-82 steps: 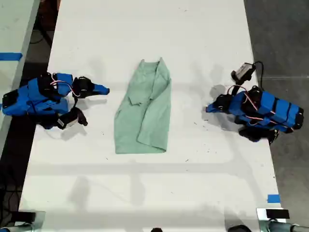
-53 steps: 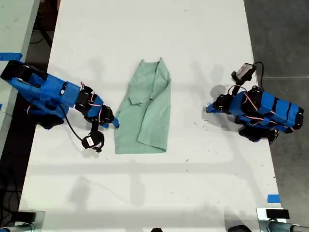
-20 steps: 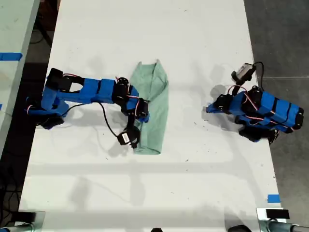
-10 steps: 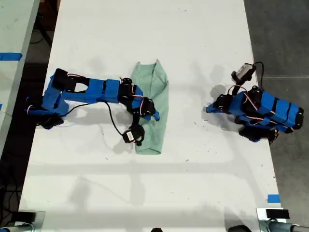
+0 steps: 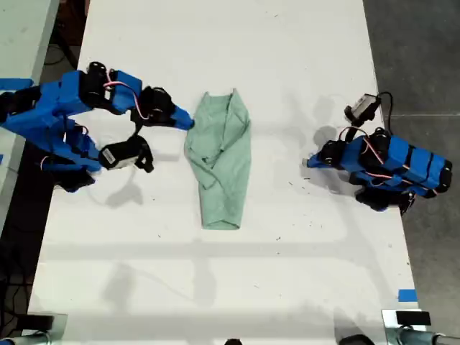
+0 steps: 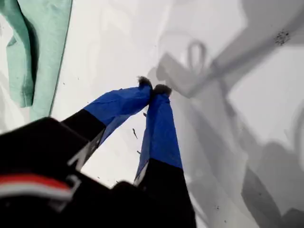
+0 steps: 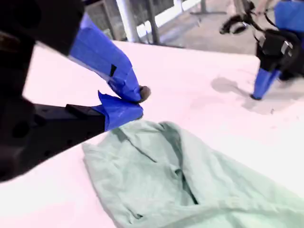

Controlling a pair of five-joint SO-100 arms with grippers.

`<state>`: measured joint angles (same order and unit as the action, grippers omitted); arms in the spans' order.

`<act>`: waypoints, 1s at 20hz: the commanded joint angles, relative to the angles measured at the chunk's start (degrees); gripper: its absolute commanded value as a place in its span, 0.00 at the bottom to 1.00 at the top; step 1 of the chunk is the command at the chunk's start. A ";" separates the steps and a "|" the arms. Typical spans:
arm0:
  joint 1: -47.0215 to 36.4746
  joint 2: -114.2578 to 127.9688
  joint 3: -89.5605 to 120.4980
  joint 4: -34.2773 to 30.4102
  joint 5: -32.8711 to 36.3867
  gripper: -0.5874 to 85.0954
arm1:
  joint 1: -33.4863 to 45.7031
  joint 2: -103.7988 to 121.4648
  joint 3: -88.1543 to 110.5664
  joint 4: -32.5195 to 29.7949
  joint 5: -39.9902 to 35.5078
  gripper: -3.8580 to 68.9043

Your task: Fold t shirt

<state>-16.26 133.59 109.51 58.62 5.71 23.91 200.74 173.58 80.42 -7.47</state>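
Observation:
The pale mint-green t shirt (image 5: 219,162) lies as a long narrow wrinkled strip in the middle of the white table (image 5: 215,287). My second gripper (image 5: 185,122) hovers just off the shirt's upper edge on the exterior view's left, shut and empty. Its wrist view shows the blue fingertips (image 7: 138,103) closed just past the cloth (image 7: 190,190). My first gripper (image 5: 310,162) rests on the table at the exterior view's right, well apart from the shirt. Its jaws (image 6: 153,88) are shut on nothing, with the shirt (image 6: 38,47) far off.
The first arm's body (image 7: 275,52) shows beyond the shirt in the second wrist view. Blue tape (image 5: 407,295) marks the table near the exterior view's lower right. A second table with blue tape (image 5: 14,84) stands at the exterior view's left. Dark floor borders the table's sides.
The second arm took the shirt's side edge, carried it across the cloth, let go and drew back to the exterior view's left. The shirt is now narrower. The first arm stayed still.

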 commanded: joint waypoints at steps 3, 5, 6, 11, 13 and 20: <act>-0.53 53.96 60.82 -22.50 2.55 0.00 | -0.18 0.53 0.88 0.26 0.00 0.08; -2.46 69.87 74.79 -17.84 6.59 0.00 | -0.18 0.53 0.88 0.26 0.26 0.08; -3.52 72.95 74.79 -12.66 6.42 0.00 | 0.09 0.53 0.97 0.26 0.26 0.08; -4.04 73.04 75.06 -10.99 4.57 0.00 | 0.53 0.53 1.41 -0.26 0.26 0.08; -4.04 73.04 74.97 -10.46 3.96 0.00 | 0.62 0.53 1.41 -0.26 0.26 0.08; -5.27 73.04 75.06 -9.67 3.25 0.00 | 0.97 0.53 1.41 -0.26 -0.09 0.08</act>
<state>-20.57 206.10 183.96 48.87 10.28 24.61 200.74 173.58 80.42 -7.47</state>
